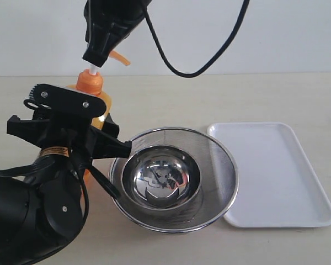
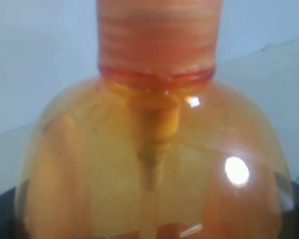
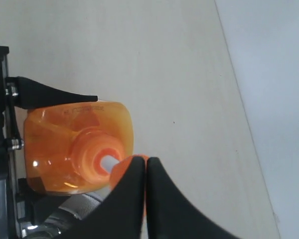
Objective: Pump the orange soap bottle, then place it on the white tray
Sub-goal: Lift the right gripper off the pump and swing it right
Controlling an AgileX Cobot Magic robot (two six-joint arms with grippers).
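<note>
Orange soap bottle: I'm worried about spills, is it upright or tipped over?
Upright: the orange soap bottle has its collar and white stem pointing straight up; the base is hidden.

Round steel mesh strainer (image 1: 222, 159) sits upright, rim up, on the pale beige table (image 1: 220, 94), about mid-table in the exterior view and toward the near edge. Polished steel bowl (image 1: 161, 178) is nested inside it, off-centre toward the strainer's left side and resting on the mesh, with blurry dark reflections on its inner surface. Plain white wall (image 1: 276, 33) runs behind the table's far edge; in the right wrist view a pale grey-blue surface (image 3: 279, 74) borders the tabletop, can't tell what it is.
</note>
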